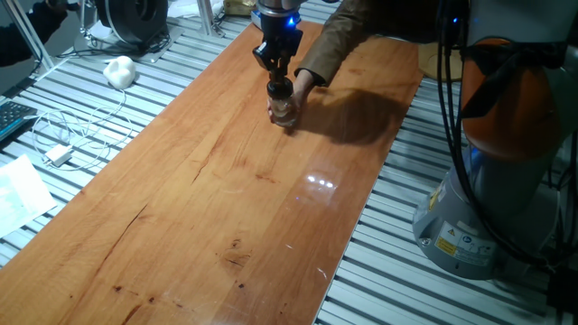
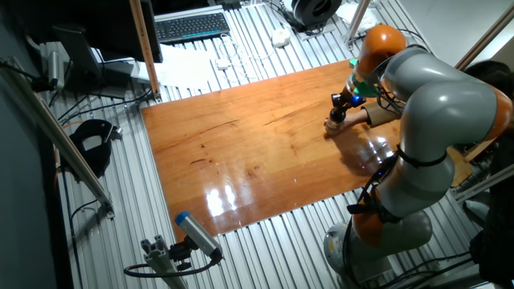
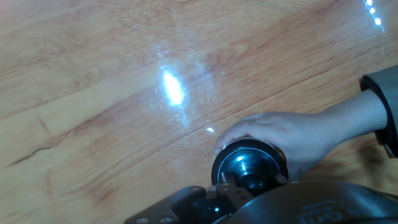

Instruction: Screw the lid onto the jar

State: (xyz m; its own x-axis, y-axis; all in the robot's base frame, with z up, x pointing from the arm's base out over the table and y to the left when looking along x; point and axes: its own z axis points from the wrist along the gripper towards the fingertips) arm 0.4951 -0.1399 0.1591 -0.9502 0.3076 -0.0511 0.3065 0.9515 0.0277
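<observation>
The black round lid (image 3: 249, 163) sits on top of the small clear jar (image 1: 284, 112), which stands on the wooden table. A person's hand (image 3: 292, 134) wraps around the jar from the right and holds it. My gripper (image 1: 279, 78) comes straight down from above and is shut on the lid's short knob (image 3: 252, 175). In the hand view the lid and the hand hide the glass. In the other fixed view the gripper (image 2: 343, 106) stands over the jar (image 2: 332, 123) near the table's far right edge.
The person's brown-sleeved arm (image 1: 348, 36) reaches in across the table's far end. The wooden tabletop (image 1: 235, 208) rests on a slatted metal bench. A white cable and adapter (image 1: 59, 153) lie to the left, and the robot base (image 1: 492, 181) stands at the right.
</observation>
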